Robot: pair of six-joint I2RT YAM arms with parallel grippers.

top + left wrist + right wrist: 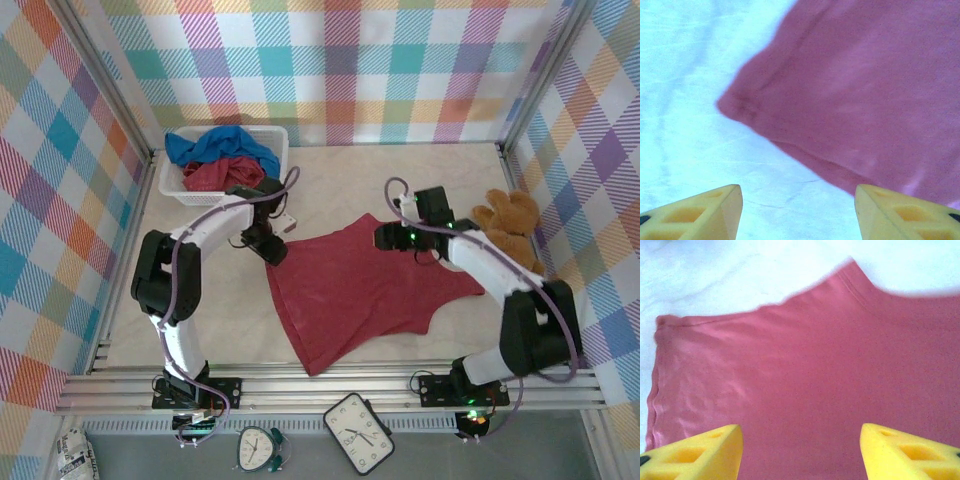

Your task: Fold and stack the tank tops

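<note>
Hovering with jaws spread and empty, the left gripper (pixel 799 214) sits short of a hemmed corner of the flat red tank top (pixel 865 90). The right gripper (pixel 800 454), parted and holding nothing, hangs over the same cloth near its stitched edge. It lies on the table (pixel 240 325) between the arms. Thin and limp, it will probably sag and crease, so pinching corners or hems looks wisest. The blue tank top (pixel 215 148) and second red tank top (pixel 220 176) lie heaped in the basket (pixel 281 136).

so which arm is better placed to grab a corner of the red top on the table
Left. The left gripper, open, hovers just short of a corner of the red tank top, cloth edge beyond its fingers. The right gripper, open, hangs over flat cloth.
</note>
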